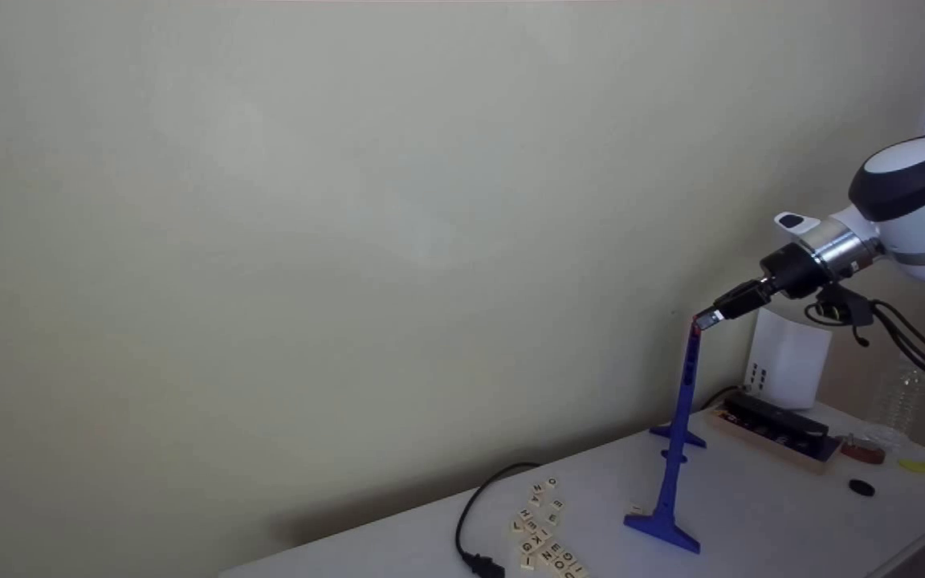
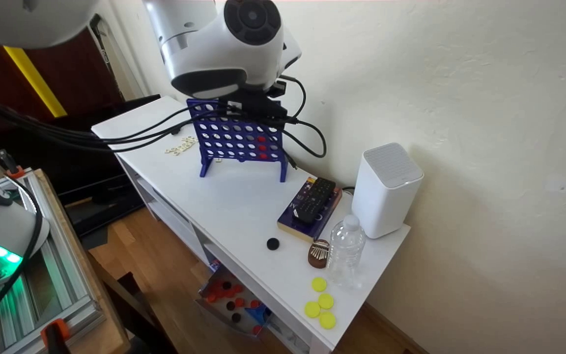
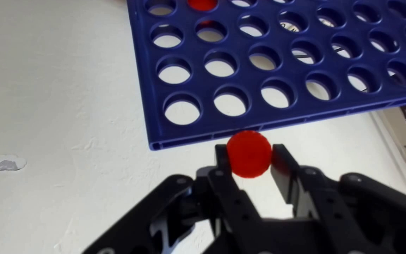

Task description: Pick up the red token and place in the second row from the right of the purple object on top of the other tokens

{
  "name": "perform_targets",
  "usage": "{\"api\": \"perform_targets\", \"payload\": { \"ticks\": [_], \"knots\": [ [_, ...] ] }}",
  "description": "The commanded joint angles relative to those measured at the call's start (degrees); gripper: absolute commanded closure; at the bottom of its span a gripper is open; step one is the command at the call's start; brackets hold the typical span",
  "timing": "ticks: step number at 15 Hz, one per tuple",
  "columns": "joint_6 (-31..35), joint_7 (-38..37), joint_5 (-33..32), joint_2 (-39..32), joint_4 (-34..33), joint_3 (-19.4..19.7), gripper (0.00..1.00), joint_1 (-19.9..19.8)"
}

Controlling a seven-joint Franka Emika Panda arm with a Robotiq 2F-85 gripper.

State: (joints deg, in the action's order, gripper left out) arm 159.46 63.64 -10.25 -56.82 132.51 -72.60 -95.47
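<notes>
The red token [image 3: 248, 152] is clamped in the gripper [image 3: 250, 155] at the top edge of the purple object [image 3: 293, 71]; whether token and frame touch is unclear. In the wrist view, left to right, come the end column [image 3: 170, 52], the second column [image 3: 216, 45] holding a red disc [image 3: 203, 3], then the token, near that column's slot [image 3: 224, 134]. The placing step seems in hand; the next move calls for lining up, lowering and letting go.

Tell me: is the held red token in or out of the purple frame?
Out: in the wrist view, the red token shows its whole face outside the purple frame.
</notes>
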Motion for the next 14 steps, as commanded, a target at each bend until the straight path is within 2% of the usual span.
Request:
{"api": "perform_targets", "payload": {
  "ticks": [1,14],
  "knots": [
    [-0.90,1.89,0.64,-1.56,-0.23,-0.30,0.90,-0.73],
    [-0.94,1.53,0.59,-1.59,-0.24,0.57,0.90,0.16]
  ]
}}
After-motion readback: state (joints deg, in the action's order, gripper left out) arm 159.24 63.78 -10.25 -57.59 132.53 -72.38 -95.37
